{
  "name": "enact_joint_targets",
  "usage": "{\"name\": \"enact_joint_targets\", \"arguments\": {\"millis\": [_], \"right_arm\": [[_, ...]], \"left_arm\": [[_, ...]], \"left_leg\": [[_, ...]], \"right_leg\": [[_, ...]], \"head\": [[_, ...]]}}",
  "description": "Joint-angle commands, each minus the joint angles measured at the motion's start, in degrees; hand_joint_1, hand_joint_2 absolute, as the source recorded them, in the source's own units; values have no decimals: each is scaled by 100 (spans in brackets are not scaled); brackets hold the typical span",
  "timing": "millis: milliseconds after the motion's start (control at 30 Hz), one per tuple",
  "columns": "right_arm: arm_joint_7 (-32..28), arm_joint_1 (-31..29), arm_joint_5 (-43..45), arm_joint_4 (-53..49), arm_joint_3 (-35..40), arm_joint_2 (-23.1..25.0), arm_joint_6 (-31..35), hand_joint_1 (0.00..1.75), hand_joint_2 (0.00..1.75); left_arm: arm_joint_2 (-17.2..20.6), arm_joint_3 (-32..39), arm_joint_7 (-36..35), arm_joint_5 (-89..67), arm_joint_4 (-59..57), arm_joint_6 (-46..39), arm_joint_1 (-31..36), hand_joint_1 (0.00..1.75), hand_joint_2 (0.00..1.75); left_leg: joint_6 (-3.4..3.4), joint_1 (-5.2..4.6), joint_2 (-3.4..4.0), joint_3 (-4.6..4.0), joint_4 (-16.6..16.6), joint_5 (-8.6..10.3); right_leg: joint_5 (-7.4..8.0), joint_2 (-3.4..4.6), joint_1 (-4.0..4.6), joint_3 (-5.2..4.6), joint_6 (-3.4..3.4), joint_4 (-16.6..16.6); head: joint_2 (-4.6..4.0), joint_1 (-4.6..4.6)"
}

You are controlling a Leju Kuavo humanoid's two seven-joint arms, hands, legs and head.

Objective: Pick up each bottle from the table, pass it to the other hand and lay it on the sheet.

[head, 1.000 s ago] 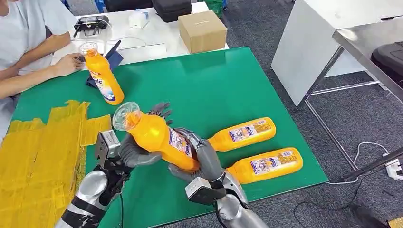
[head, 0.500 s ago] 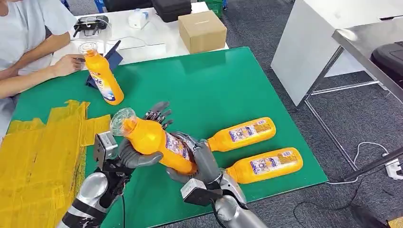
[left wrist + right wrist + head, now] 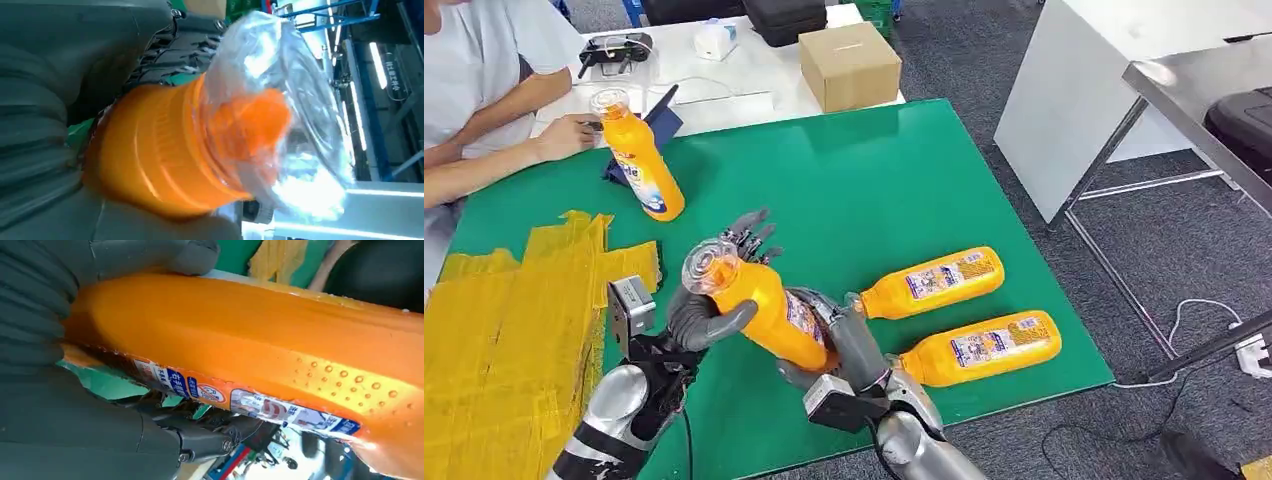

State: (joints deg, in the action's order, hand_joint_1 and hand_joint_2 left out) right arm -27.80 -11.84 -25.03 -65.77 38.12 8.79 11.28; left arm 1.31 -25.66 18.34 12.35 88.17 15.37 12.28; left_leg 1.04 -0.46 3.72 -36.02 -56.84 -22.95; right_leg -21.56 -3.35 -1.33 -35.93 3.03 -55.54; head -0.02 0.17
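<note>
On one orange bottle (image 3: 759,305), the left hand (image 3: 704,310) is closing near its cap and the right hand (image 3: 839,345) wraps its bottom.

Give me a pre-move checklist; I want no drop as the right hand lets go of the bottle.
1. Left hand grips the held bottle near its neck: not yet.
2. Right hand holds its lower body: ok.
3. Left grip firm enough alone: cannot tell.
4. Clear cap on: ok.
5. Yellow sheet has bare room: ok.
6. Path to sheet free of other bottles: ok.
</note>
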Motion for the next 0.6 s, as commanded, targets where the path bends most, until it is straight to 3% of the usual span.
{"name": "enact_joint_targets", "arguments": {"millis": [33,600], "right_arm": [[65,-115,-65,461,161,-17,-35,175,175],[78,-50,24,272,-31,-24,74,175,175]], "left_arm": [[-177,-342,18,21,-196,84,138,175,175],[-161,-483,3,-228,-426,28,209,175,175]], "left_leg": [[-9,14,-37,28,-4,-14],[-7,10,-32,19,-1,-8]], "right_leg": [[-14,11,6,35,-14,3],[-9,5,4,23,-11,4]], "head": [[0,0],[0,0]]}}
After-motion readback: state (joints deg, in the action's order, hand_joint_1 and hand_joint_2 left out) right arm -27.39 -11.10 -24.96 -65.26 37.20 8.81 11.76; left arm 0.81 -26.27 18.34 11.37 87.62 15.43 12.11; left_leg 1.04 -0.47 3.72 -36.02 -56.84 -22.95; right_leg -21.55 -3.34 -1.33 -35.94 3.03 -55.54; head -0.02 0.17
